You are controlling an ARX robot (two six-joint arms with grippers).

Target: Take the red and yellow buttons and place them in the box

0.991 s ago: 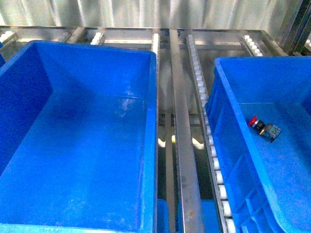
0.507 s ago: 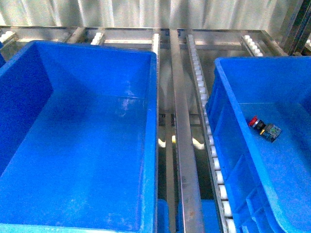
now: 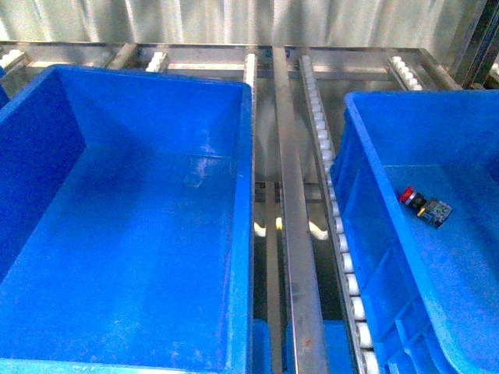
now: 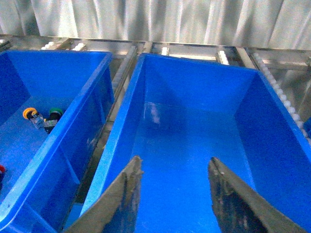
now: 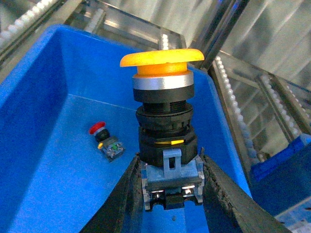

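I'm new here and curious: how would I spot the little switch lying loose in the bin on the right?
Find the big blue bin right of the metal roller rails. On its floor lies one red push-button switch, red cap on a black body, the only thing there.

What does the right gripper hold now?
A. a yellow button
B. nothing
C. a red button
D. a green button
A: in the right wrist view the right gripper is shut on the grey base of a yellow button, while a red button lies in the box below.
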